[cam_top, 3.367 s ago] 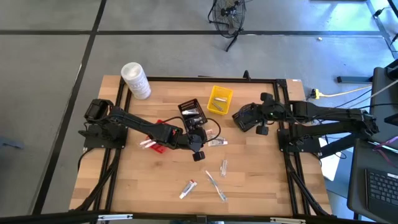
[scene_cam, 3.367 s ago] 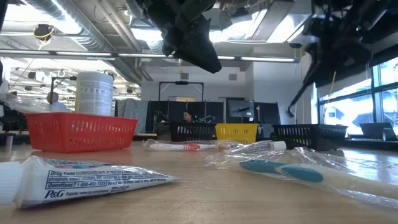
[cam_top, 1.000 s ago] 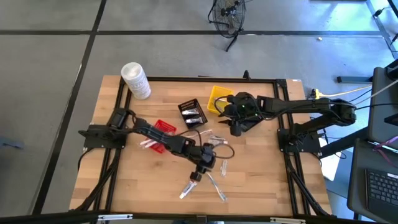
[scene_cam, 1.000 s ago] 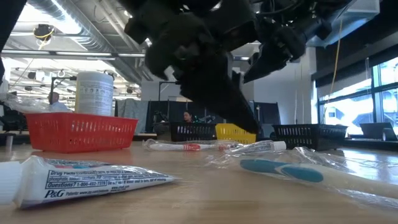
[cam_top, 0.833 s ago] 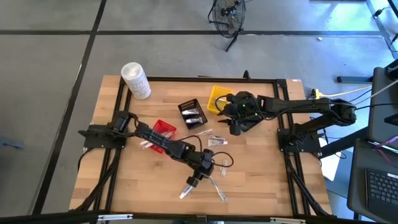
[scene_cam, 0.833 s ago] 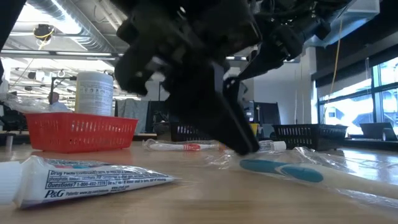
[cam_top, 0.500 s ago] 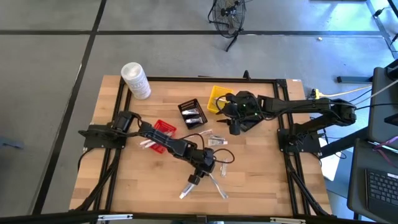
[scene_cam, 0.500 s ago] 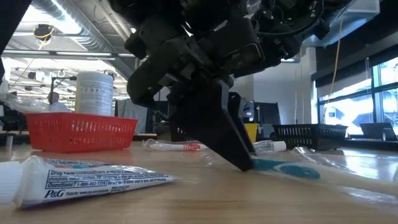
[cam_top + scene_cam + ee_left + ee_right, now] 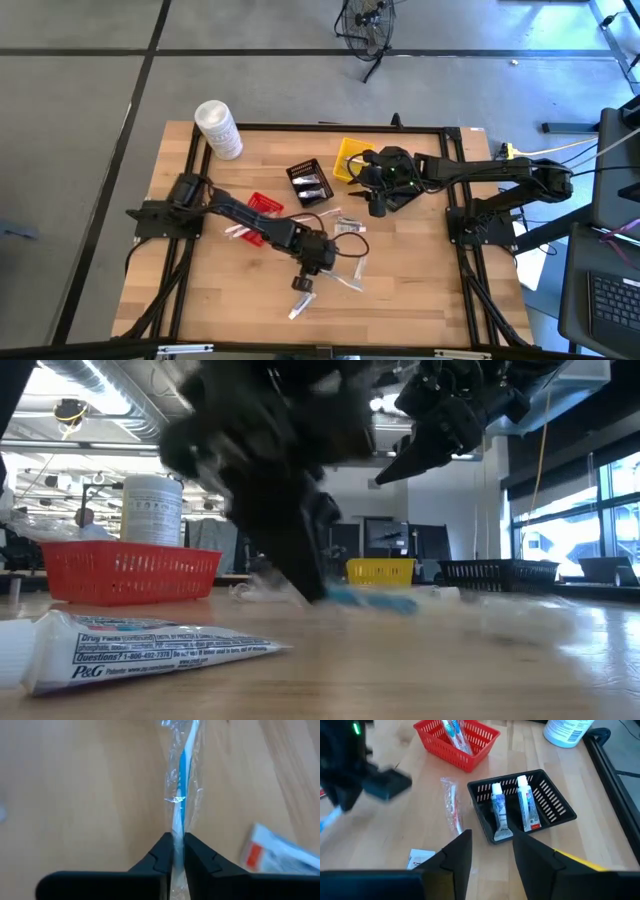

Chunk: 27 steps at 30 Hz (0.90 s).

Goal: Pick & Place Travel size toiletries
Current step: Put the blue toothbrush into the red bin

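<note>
High view: left gripper [image 9: 303,284] sits mid-table on the wooden table [image 9: 420,290], clamped on a clear-wrapped blue-and-white toothbrush [image 9: 345,278] that trails toward the right. White toothpaste tube with white cap [image 9: 297,310] lies just beside it, nearer the front edge. Right gripper [image 9: 373,205] hovers near the yellow plastic basket [image 9: 352,160]; fingers apart, nothing between them.

Low view: left arm is motion-blurred, toothbrush lifted just off the table. White P&G toothpaste tube [image 9: 130,645] lies in the foreground.

Left wrist view: both fingers [image 9: 162,857] pinch the wrapped toothbrush handle. White toothpaste tube with red mark [image 9: 277,855] lies on the table nearby.

Right wrist view: black plastic basket [image 9: 555,802] holds two white tubes; red plastic basket [image 9: 475,742] holds toothbrushes. Red wrapped toothbrush [image 9: 452,810] lies between the two baskets.
</note>
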{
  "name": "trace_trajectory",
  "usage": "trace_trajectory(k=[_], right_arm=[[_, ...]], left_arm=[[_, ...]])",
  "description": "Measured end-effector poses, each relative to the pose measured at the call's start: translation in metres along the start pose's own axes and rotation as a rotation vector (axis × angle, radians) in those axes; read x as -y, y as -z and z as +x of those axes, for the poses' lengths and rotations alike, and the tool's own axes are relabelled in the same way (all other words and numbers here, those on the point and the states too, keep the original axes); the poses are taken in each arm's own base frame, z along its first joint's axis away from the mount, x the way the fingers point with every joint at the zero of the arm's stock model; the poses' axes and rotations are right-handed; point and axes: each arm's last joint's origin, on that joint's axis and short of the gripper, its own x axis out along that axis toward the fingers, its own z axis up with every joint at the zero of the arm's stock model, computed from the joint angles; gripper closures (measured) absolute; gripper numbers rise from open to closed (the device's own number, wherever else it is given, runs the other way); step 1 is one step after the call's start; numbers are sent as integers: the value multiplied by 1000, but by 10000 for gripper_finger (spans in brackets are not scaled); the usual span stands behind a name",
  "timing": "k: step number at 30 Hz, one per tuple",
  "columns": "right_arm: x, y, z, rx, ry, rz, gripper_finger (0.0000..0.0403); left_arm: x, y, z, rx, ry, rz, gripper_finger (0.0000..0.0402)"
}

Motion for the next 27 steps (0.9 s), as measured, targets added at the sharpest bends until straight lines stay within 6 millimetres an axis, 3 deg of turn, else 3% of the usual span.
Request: trace_trajectory(k=[6, 10, 15, 21, 27], right_arm=[[0, 0, 0, 1, 0, 0, 266], [0, 0, 0, -3, 13, -1, 264], [1, 0, 0, -7, 24, 1, 255], [1, 0, 0, -7, 26, 1, 245], [1, 0, 0, -7, 26, 1, 239]], left_arm=[[25, 7, -63, -54, -145, -151, 376], [33, 20, -108, -79, -232, -443, 375], [32, 54, -146, -293, -409, -778, 375], [31, 82, -171, -554, -617, -991, 375], [27, 82, -164, -534, -625, -998, 375]])
